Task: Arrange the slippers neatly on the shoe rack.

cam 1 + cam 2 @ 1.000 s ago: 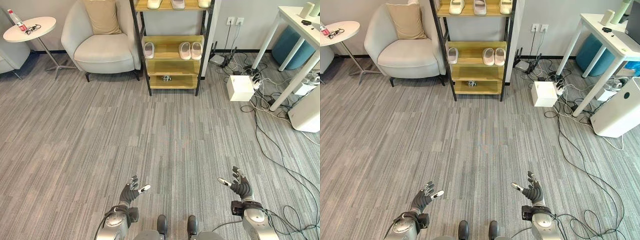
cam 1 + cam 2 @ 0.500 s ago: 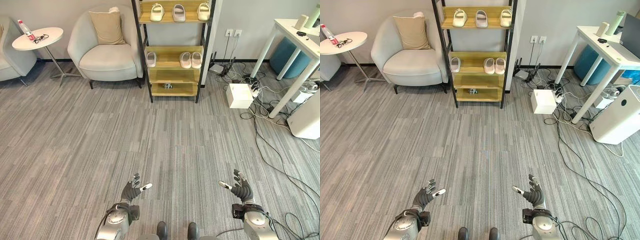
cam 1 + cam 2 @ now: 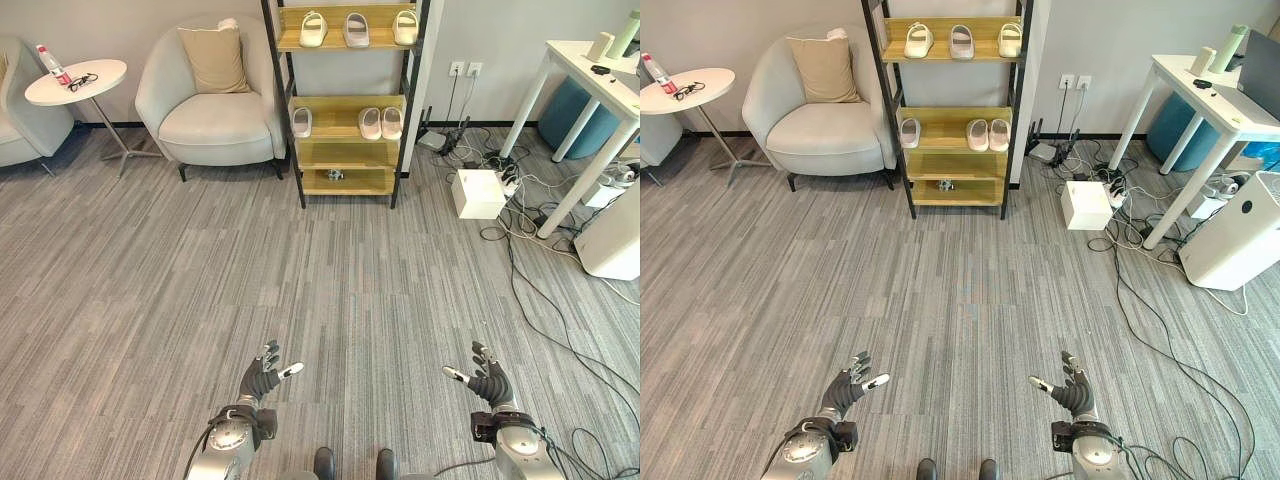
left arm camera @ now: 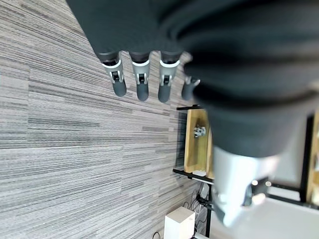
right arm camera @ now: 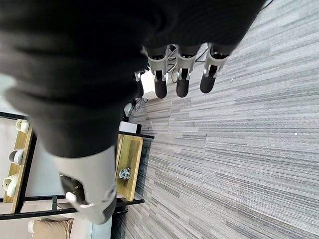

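Approach stalled, shoe rack far ahead.
Head views: since 0.5 s ago framing barely shifts; slippers sit on shoe rack, far centre. Wrist views: left hand and right hand spread wide, empty.

The rack has pale matt wood shelves in a thin black metal frame. The slippers on it look smooth, matt and off-white. The floor is grey carpet with a fine streaked weave. The armchair is soft light cloth, its cushion tan.
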Robot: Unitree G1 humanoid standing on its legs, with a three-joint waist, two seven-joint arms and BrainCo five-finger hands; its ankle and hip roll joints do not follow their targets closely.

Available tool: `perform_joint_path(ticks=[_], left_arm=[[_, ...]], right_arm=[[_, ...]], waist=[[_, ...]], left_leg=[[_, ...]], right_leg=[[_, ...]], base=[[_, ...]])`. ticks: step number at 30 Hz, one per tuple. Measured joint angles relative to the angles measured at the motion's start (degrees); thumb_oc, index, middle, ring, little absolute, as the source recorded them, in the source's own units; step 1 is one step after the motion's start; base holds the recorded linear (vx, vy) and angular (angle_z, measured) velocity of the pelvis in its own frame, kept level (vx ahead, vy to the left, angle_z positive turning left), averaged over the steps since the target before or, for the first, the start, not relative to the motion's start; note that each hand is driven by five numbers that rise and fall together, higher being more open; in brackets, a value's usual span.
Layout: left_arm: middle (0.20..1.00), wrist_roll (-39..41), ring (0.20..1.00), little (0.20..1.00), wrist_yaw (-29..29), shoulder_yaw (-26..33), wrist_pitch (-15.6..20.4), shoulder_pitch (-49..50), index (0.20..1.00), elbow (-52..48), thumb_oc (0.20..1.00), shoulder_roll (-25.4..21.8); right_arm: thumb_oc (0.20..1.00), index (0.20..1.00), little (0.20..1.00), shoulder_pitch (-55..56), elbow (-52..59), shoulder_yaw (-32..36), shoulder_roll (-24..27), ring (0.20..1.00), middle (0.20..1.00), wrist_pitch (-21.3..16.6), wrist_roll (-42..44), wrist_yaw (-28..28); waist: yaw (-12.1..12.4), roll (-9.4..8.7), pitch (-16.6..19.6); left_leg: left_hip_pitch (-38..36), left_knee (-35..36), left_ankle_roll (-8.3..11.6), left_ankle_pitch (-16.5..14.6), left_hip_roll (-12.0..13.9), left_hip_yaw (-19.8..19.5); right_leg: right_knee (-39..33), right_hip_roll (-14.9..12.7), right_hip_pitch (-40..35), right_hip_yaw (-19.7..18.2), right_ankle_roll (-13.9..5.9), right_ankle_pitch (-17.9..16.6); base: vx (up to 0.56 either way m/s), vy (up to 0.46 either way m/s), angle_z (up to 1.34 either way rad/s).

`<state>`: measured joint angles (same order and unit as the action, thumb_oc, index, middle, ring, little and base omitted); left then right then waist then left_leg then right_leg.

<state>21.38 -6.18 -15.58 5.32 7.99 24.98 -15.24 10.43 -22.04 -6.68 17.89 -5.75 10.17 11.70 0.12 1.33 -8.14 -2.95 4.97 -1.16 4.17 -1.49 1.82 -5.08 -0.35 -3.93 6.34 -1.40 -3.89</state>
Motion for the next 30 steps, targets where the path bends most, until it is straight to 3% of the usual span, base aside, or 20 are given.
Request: perform_joint_path(ticks=[14,19,20,21,22,23,25,26,28,30], left_arm=[[1.0,0.0,1.0,1.0,-0.1,1.7,-0.2,1.4,1.0,-0.2,1.0,-0.1],[1.0,-2.5,1.0,1.0,0.1,2.3,0.0,0.2,1.0,-4.8,1.0,-4.1],[1.0,-2.6,1.0,1.0,0.3,2.3,0.2,-0.2,1.0,-5.6,1.0,-4.6],[1.0,-2.6,1.0,1.0,0.7,2.4,0.3,-1.1,1.0,-5.8,1.0,-4.9],[1.0,-2.7,1.0,1.0,1.1,2.4,0.3,-2.1,1.0,-5.7,1.0,-5.1],[1.0,-2.7,1.0,1.0,1.3,2.5,0.3,-2.3,1.0,-5.6,1.0,-4.9],[1.0,-2.7,1.0,1.0,1.8,2.6,0.3,-3.0,1.0,-5.2,1.0,-5.0],[1.0,-2.7,1.0,1.0,1.8,2.6,0.3,-3.2,1.0,-5.3,1.0,-4.6],[1.0,-2.5,1.0,1.0,1.8,2.8,0.3,-3.7,1.0,-5.0,1.0,-4.9],[1.0,-2.5,1.0,1.0,1.8,4.1,0.3,-4.8,1.0,-4.5,1.0,-4.9]], right_arm=[[1.0,1.0,1.0,1.0,0.0,-1.5,0.0,1.0,1.0,0.0,0.0,-0.6],[1.0,1.0,1.0,-0.3,0.2,-1.1,1.6,1.0,1.0,0.0,0.0,-1.1],[1.0,1.0,1.0,-1.1,0.2,-1.1,2.7,1.0,1.0,0.0,-0.1,-1.2],[1.0,1.0,1.0,-2.7,0.3,-0.1,3.8,1.0,1.0,0.1,-0.3,-1.3],[1.0,1.0,1.0,-2.8,0.2,1.1,3.9,1.0,1.0,0.1,-0.3,-1.3],[1.0,1.0,1.0,-3.4,0.2,1.6,4.2,1.0,1.0,0.1,-0.6,-1.3],[1.0,1.0,1.0,-3.7,1.2,3.0,4.3,1.0,1.0,0.2,-1.2,-1.3],[1.0,1.0,1.0,-2.6,2.4,3.9,4.4,1.0,1.0,0.3,-1.2,-1.2],[1.0,1.0,1.0,-2.8,2.3,3.9,4.2,1.0,1.0,0.3,-1.2,-1.2],[1.0,1.0,1.0,-2.6,2.3,4.0,4.3,1.0,1.0,0.2,-1.4,-1.1]], waist=[[0.2,-0.34,-1.6],[0.2,-1.32,-4.5],[0.4,-1.22,-5.2],[0.1,-0.38,-7.1],[-0.8,-0.99,-7.8],[-0.8,-0.94,-8.9],[-1.4,-1.3,-10.5],[-1.7,-1.68,-10.6],[-1.8,-2.36,-10.4],[-2.6,-2.65,-10.3]], left_leg=[[0.9,0.0,0.18,-0.3,0.0,0.4],[2.8,-0.4,-0.5,0.1,-0.2,0.7],[3.5,-0.4,-0.93,-0.2,0.0,1.2],[3.7,-0.4,-1.03,0.4,0.7,1.9],[3.3,-0.4,-2.07,-0.7,0.2,1.6],[2.5,-0.4,-1.99,-1.3,0.3,1.6],[1.4,-0.5,-2.12,-1.8,-0.3,1.5],[0.9,0.0,-2.18,-2.0,-0.7,1.0],[0.5,-0.5,-1.86,-2.9,-0.9,0.5],[0.8,-1.1,-1.13,-4.0,-0.8,-1.0]], right_leg=[[0.0,0.0,1.3,-0.6,-0.12,-0.1],[1.8,-0.1,4.0,-1.3,0.35,-0.9],[5.3,-0.1,6.5,-1.6,-0.4,-0.2],[11.8,-0.3,9.8,-1.6,-3.03,2.1],[17.0,-0.9,11.9,-1.9,-4.39,3.7],[22.9,-1.2,14.2,-1.5,-4.87,4.3],[37.0,-3.5,22.2,-1.4,-7.91,7.3],[28.8,-6.2,23.3,-0.9,-7.69,8.4],[17.8,-8.2,23.1,0.1,-7.21,7.3],[8.3,-9.4,22.4,0.3,-8.81,4.7]], base=[[0.01,0.03,-0.02],[-0.04,0.108,-0.08],[0.06,0.111,-0.17],[0.11,0.097,-0.12],[0.22,0.105,-0.08],[0.27,0.022,-0.11],[0.32,-0.045,0.11],[0.47,-0.161,0.31],[0.44,-0.197,0.15],[0.54,-0.315,0.38]])
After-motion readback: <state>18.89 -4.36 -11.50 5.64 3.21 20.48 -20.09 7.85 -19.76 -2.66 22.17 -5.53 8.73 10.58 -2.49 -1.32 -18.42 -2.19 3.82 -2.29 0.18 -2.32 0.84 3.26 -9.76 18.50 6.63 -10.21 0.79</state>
